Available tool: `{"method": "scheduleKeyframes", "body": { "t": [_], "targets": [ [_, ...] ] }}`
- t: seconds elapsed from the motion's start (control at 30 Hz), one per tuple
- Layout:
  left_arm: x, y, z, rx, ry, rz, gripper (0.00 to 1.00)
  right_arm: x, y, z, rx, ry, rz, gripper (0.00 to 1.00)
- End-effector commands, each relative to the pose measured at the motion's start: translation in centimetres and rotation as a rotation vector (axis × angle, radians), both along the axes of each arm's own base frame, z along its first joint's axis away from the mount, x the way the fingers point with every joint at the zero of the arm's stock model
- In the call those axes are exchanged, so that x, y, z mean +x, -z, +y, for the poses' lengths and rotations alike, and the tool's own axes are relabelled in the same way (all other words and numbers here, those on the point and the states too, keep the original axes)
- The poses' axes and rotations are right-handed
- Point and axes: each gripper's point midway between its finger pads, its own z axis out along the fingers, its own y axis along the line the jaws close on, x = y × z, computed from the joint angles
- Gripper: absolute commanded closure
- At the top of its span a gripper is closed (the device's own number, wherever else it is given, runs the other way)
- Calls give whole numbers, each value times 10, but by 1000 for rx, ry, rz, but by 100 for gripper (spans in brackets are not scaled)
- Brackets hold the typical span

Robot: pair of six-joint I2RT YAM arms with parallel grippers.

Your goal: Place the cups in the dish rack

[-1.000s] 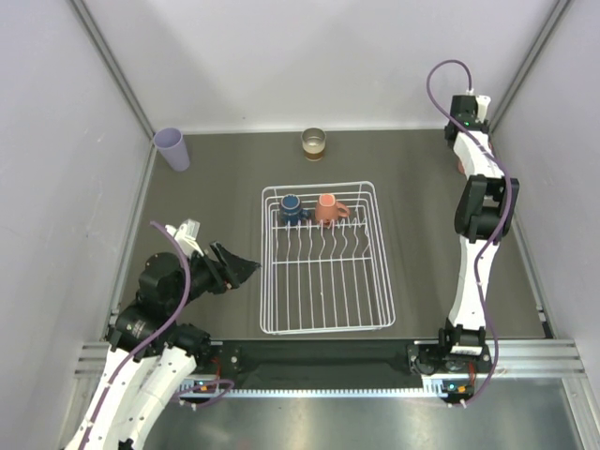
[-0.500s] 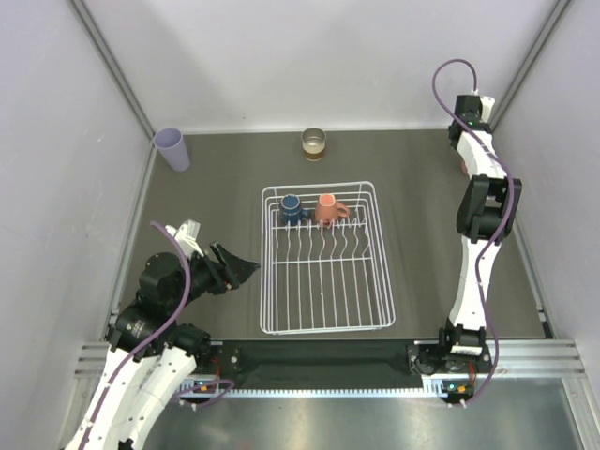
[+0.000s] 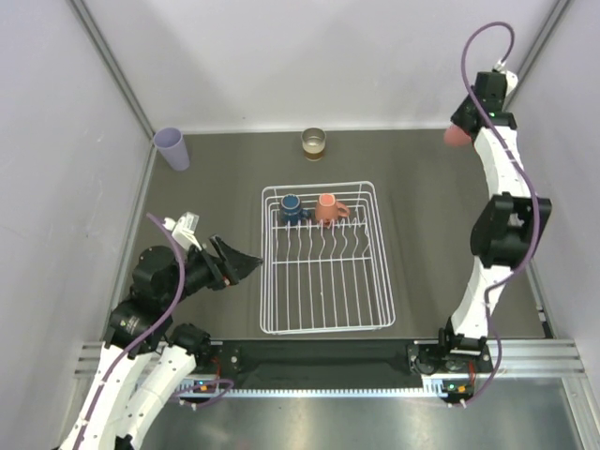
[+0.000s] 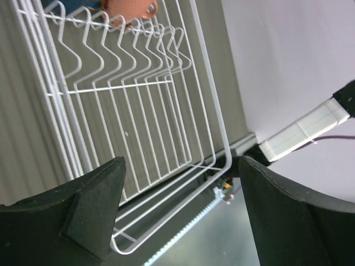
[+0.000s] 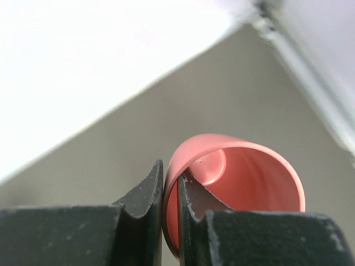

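Observation:
My right gripper (image 5: 171, 176) is shut on the rim of the pink tumbler (image 5: 244, 172), one finger inside and one outside, and holds it lifted at the back right corner (image 3: 456, 136). The white wire dish rack (image 3: 325, 319) lies mid-table with a dark blue mug (image 3: 292, 207) and a terracotta-orange mug (image 3: 327, 209) at its far end. The lavender tumbler (image 3: 172, 148) stands at the back left. A shiny brownish cup (image 3: 313, 143) stands behind the rack. My left gripper (image 3: 246, 266) is open and empty beside the rack's left side (image 4: 216, 127).
Grey walls close in the table on the left, back and right. A metal rail (image 3: 319, 361) runs along the near edge between the arm bases. The right arm (image 3: 497, 234) stretches up along the right wall.
The right gripper has shut on the pink tumbler and lifted it up and back toward the corner. The left gripper has opened a little wider and barely shifted.

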Motion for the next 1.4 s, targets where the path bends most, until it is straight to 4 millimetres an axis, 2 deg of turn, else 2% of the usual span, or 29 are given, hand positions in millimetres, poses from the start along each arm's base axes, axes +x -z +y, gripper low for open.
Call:
{"method": "scheduleKeyframes", "body": {
  "t": [0.0,0.03,0.07,0.1,0.13,0.17,0.2,0.23,0.27,0.3,0.33,0.37,0.43,0.47,0.53,0.57,0.6,0.63,0.7,0.77,0.8,0.83,0.87,1.07,1.17,1.2,1.37],
  "targets": [
    [-3,-26,-19,-121,84,-14,11,-16,-113,57,206,-126,-327,100],
    [-3,-27,-21,-143,97,-13,11,-22,-121,65,245,-150,-360,100],
    [-3,-36,-25,-185,105,-31,2,-31,-103,78,302,-194,-340,100],
    [-2,-34,-26,-197,111,-29,2,-37,-112,87,340,-225,-375,100],
    [-2,-37,-28,-208,118,-35,2,-49,-150,96,389,-265,-497,100],
    [-1,-38,-28,-213,117,-42,2,-60,-136,111,445,-332,-480,100],
    [0,-42,-27,-211,113,-57,2,-68,-147,120,475,-374,-523,100],
    [3,-43,-26,-201,101,-68,2,-83,-183,130,515,-431,-638,100],
    [5,-49,-26,-199,96,-82,2,-96,-171,144,565,-503,-623,100],
    [7,-52,-26,-198,93,-92,2,-106,-179,152,595,-553,-656,100],
    [8,-57,-26,-200,95,-106,2,-125,-211,161,619,-633,-762,100],
    [9,-61,-27,-204,100,-118,2,-139,-205,174,648,-722,-745,100],
    [12,-74,-29,-216,108,-152,1,-172,-233,187,675,-853,-847,100],
    [15,-79,-30,-216,108,-159,2,-186,-224,195,694,-923,-830,100],
    [18,-88,-32,-226,113,-182,1,-220,-241,204,701,-1038,-915,100],
    [21,-93,-34,-230,119,-184,1,-231,-227,209,724,-1077,-891,100],
    [22,-95,-36,-235,131,-182,2,-256,-240,215,738,-1154,-962,100],
    [27,-102,-39,-253,137,-194,2,-267,-227,219,769,-1186,-948,100],
    [29,-108,-42,-262,148,-200,1,-298,-229,230,834,-1296,-993,100],
    [35,-115,-44,-259,149,-207,2,-313,-215,248,892,-1353,-943,100],
    [38,-117,-44,-256,140,-213,2,-330,-215,263,891,-1409,-946,100],
    [40,-124,-44,-257,139,-227,1,-338,-209,269,903,-1426,-934,100],
    [40,-127,-44,-259,138,-237,1,-358,-213,281,906,-1487,-942,100],
    [35,-153,-40,-266,138,-329,1,-409,-229,298,928,-1630,-971,100],
    [26,-156,-42,-271,183,-381,1,-433,-240,309,937,-1730,-979,100],
    [22,-162,-43,-288,201,-416,1,-439,-242,312,932,-1752,-989,100],
    [13,-171,-52,-330,292,-450,1,-467,-255,333,973,-1885,-991,100]
  ]
}}
